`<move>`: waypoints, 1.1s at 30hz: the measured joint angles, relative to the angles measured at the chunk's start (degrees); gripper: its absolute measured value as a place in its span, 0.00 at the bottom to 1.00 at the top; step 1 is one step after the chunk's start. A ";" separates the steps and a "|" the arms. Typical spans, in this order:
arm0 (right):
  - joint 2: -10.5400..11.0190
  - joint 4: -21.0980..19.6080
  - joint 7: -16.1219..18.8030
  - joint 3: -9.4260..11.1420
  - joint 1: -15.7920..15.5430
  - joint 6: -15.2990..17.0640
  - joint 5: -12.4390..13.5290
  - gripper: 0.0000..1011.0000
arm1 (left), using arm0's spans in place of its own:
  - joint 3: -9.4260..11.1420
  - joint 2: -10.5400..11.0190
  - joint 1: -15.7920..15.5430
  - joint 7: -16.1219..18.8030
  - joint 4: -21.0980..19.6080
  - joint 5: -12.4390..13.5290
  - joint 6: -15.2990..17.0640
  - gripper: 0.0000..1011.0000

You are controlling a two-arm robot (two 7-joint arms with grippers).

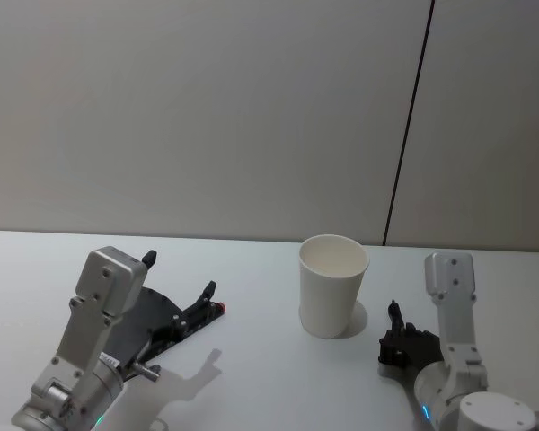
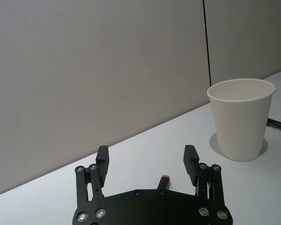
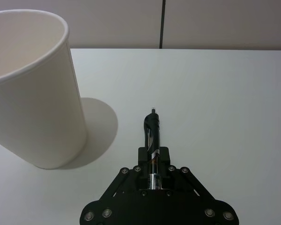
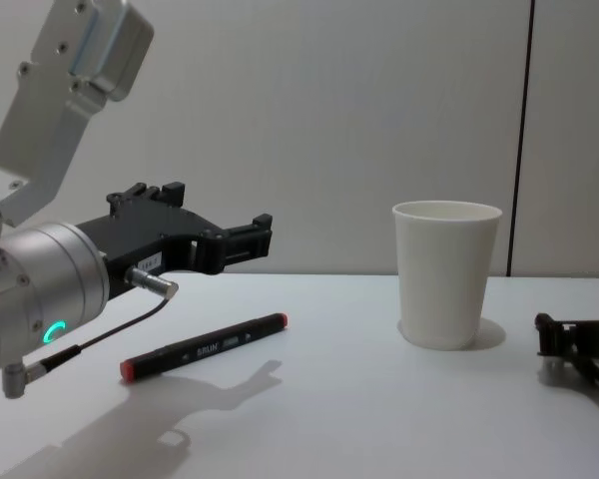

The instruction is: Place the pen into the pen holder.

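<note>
The pen holder, a white paper cup (image 1: pixel 332 287) (image 4: pixel 447 275) (image 2: pixel 241 119) (image 3: pixel 30 98), stands upright and empty at mid-table. My right gripper (image 3: pixel 152 157) (image 1: pixel 399 336) (image 4: pixel 567 337) is low over the table just right of the cup, shut on a black pen (image 3: pixel 152 131) whose tip points forward past the cup's side. My left gripper (image 1: pixel 180 274) (image 2: pixel 146 157) (image 4: pixel 220 212) hovers open left of the cup, above a black marker with red ends (image 4: pixel 205 347) that lies flat on the table; its red end (image 2: pixel 165 178) (image 1: pixel 220 307) peeks out under the fingers.
The white table (image 1: pixel 269 377) runs back to a grey partition wall (image 1: pixel 207 117) with a dark vertical seam (image 1: pixel 409 135). Bare tabletop lies between the marker and the cup.
</note>
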 joint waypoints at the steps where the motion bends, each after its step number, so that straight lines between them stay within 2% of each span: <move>1: 0.00 0.00 0.00 0.00 0.00 0.00 0.00 0.14 | 0.00 0.00 0.00 0.00 0.00 0.00 0.00 0.99; 16: 0.01 0.04 0.59 0.20 -0.01 -0.89 0.08 0.14 | 0.00 0.00 0.00 0.00 0.00 0.00 0.00 0.99; 20: 0.19 -0.02 1.39 0.44 -0.01 -2.57 0.24 0.14 | 0.00 0.00 0.00 0.00 0.00 0.00 0.00 0.99; 33: 1.29 -0.67 6.05 1.96 -0.10 -11.97 1.55 0.14 | 0.00 0.00 0.00 0.00 0.00 0.01 0.00 0.99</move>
